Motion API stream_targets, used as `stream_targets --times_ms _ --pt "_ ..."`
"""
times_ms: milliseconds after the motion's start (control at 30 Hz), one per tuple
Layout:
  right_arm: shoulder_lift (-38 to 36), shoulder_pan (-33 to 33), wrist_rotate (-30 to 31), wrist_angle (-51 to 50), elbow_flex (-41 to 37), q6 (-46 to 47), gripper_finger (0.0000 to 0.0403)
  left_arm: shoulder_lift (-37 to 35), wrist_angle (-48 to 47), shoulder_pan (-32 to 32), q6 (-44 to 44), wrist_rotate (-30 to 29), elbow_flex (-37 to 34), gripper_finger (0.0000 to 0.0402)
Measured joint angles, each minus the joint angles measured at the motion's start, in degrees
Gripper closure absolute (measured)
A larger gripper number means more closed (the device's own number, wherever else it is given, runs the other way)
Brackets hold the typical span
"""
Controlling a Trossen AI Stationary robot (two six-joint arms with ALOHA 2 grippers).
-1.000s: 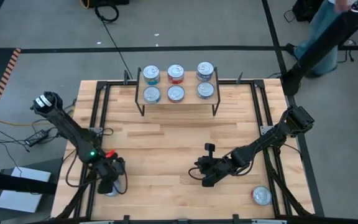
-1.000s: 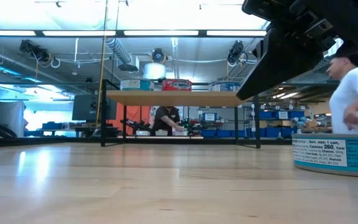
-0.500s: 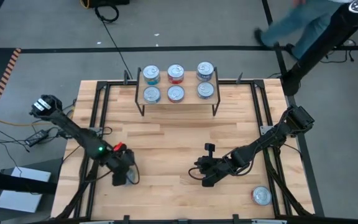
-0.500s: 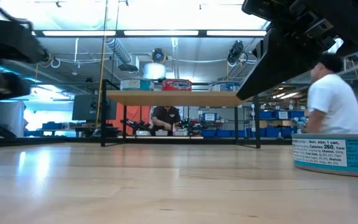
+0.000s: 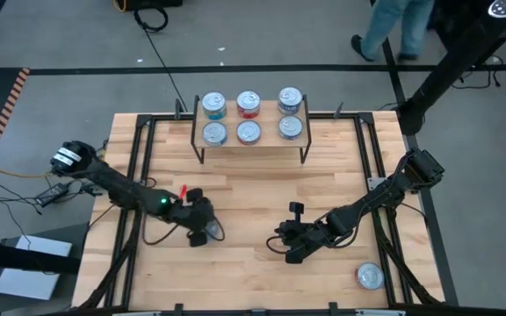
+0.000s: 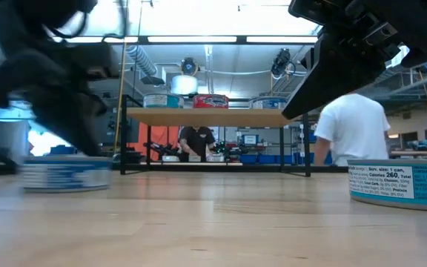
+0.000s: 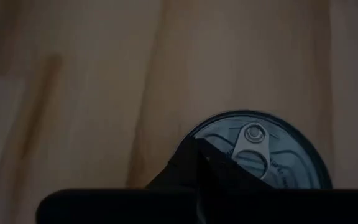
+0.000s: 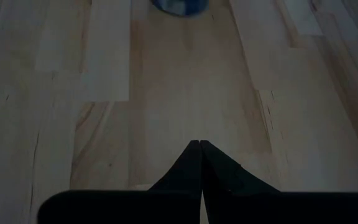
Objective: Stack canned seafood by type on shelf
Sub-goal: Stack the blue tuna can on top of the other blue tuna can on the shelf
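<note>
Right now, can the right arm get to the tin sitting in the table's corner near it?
Probably yes. The tin sits alone on the bare table, with nothing between it and the right gripper. But its fingers are shut and must open first.

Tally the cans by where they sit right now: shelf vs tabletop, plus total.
On the shelf: 6 cans, at
On the tabletop: 2 cans, one at the left pincer, one near the front right corner
Total: 8
</note>
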Motion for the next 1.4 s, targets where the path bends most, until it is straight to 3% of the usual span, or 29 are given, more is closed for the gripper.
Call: stream_targets --times_ms 233,467,700,900,1033,1167,1400 --pt "0.0 0.0 0.0 0.0 0.0 -0.2 0.0393 6.9 17.6 6.5 9.5 0.0 0.0 0.0397" --pt "0.0 0.0 0.0 -0.1 0.0 -0.2 0.0393 14.0 32.8 12.8 16.1 3.8 0.3 0.0397" --pt "0.0 0.0 0.0 -0.2 0.0 -0.2 0.0393 19.6 34.4 15.9 22.3 8.2 6.2 0.0397" --pt "0.0 0.0 0.0 -1.8 0.0 -0.2 0.0393 15.8 30.7 15.8 29.0 6.1 9.3 0.0397" --pt "0.0 -0.1 0.0 -2.5 0.0 -0.2 0.0390 10.2 30.4 15.8 29.8 4.3 5.0 0.0397" --pt "0.0 -1.5 -0.7 1.7 0.0 -1.7 0.0389 5.6 36.1 15.8 28.9 2.4 -2.5 0.0397" --pt "5.5 -7.4 -12.7 18.0 0.1 -11.1 0.0391 4.5 51.6 15.9 26.6 1.9 -14.5 0.0397"
